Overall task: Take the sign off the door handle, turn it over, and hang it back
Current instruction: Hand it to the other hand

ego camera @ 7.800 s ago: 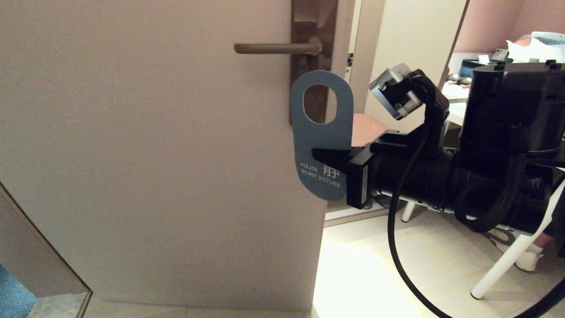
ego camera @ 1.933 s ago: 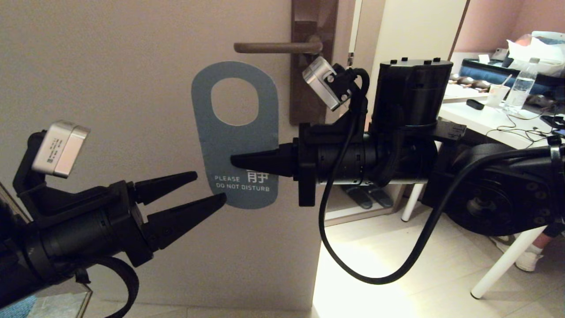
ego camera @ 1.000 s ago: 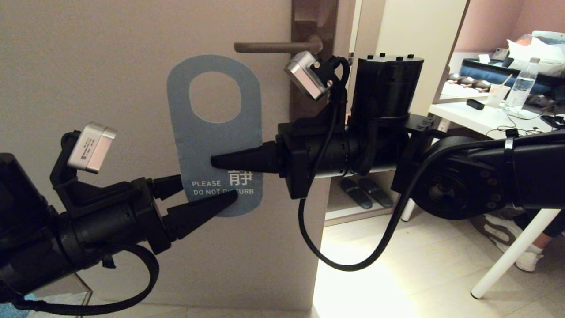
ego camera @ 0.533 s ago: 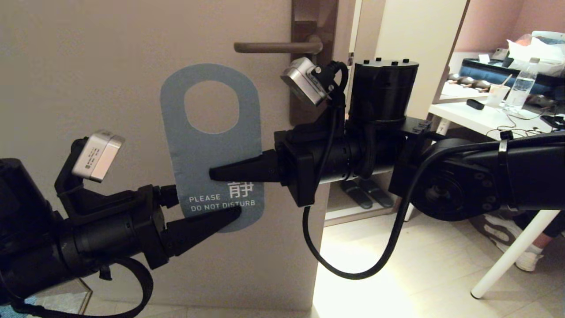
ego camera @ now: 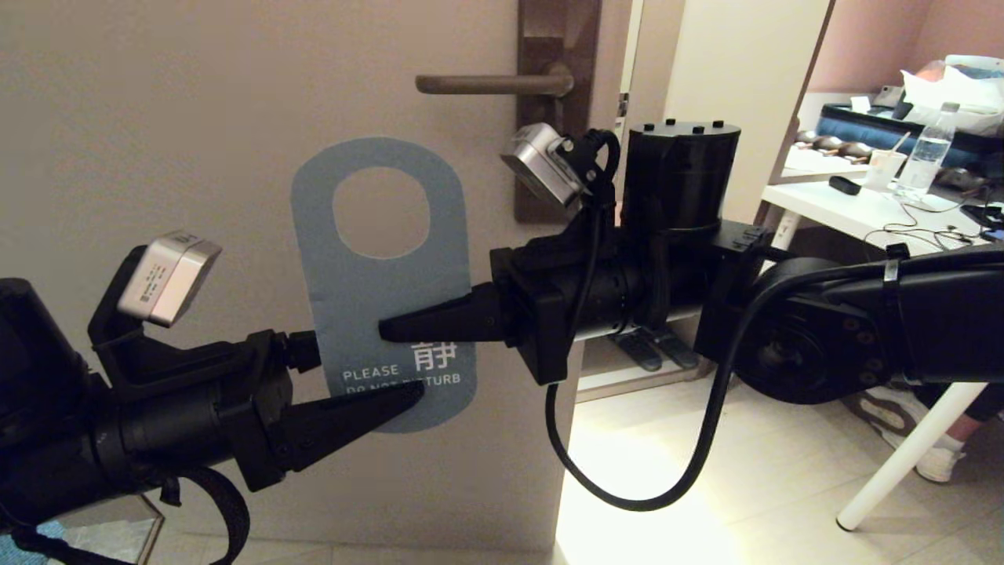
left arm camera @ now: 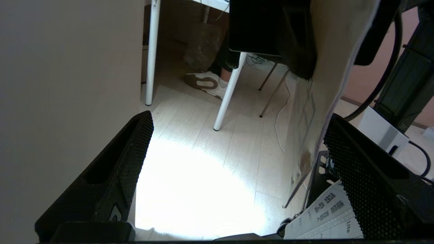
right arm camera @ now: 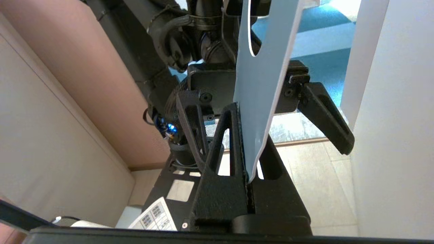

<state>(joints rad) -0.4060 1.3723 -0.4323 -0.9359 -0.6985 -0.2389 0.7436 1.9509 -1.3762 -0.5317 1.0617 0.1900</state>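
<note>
Left tool (ego camera: 369,384) covers sign (ego camera: 376,282) txt; rear finger hidden.

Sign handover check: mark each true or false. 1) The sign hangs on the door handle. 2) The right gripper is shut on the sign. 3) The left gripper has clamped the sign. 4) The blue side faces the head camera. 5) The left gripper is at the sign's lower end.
1) False. The sign is off the door handle, held in the air below and to the left of it.
2) True. The right gripper pinches the sign's edge.
3) False. The left gripper is open, its fingers either side of the sign.
4) True. "PLEASE" is readable.
5) True.
</note>
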